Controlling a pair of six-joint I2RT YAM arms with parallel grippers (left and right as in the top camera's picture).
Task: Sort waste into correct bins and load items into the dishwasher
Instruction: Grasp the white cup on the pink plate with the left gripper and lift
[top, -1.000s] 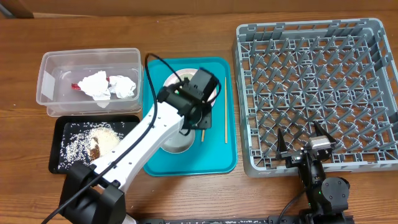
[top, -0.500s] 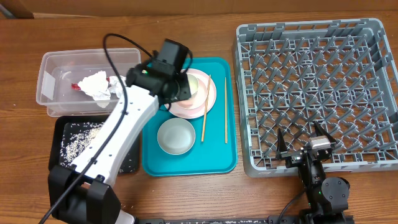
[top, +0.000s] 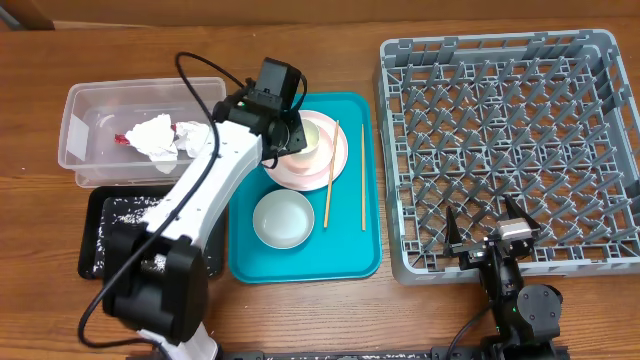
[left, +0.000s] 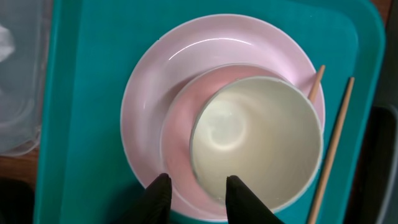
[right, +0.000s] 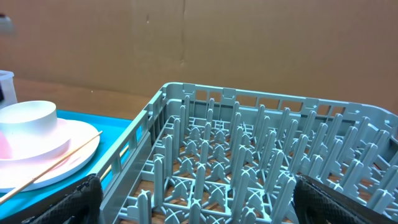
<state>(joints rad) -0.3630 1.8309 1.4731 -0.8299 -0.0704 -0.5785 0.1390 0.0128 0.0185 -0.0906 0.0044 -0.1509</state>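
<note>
Pink plate (left: 149, 93) lies on the teal serving tray (left: 87, 93), with the pink bowl (left: 180, 124) on it and the cream cup (left: 255, 137) nested inside that bowl. The left gripper (left: 196, 193) hangs over the stack with its jaws apart, one finger (left: 158, 196) above the bowl's outer edge, the other above the cup's inside; it grips nothing, and whether a finger touches the rim I cannot tell. One chopstick (top: 327, 185) crosses the plate's rim; the second chopstick (top: 362, 175) lies on the tray, apart from the plate. The grey-white bowl (top: 283, 218) stands upright on the tray, just beside the plate. The clear tub (top: 75, 110) holds crumpled napkins (top: 155, 135) and the red-and-white wrapper (top: 122, 138); the black tray (top: 88, 235) beside it carries rice grains (top: 120, 215), partly hidden under the arm. The dish rack (top: 500, 130) is bare of dishes. The right gripper (top: 483, 232) sits at its near edge, jaws spread wide and holding nothing.
</note>
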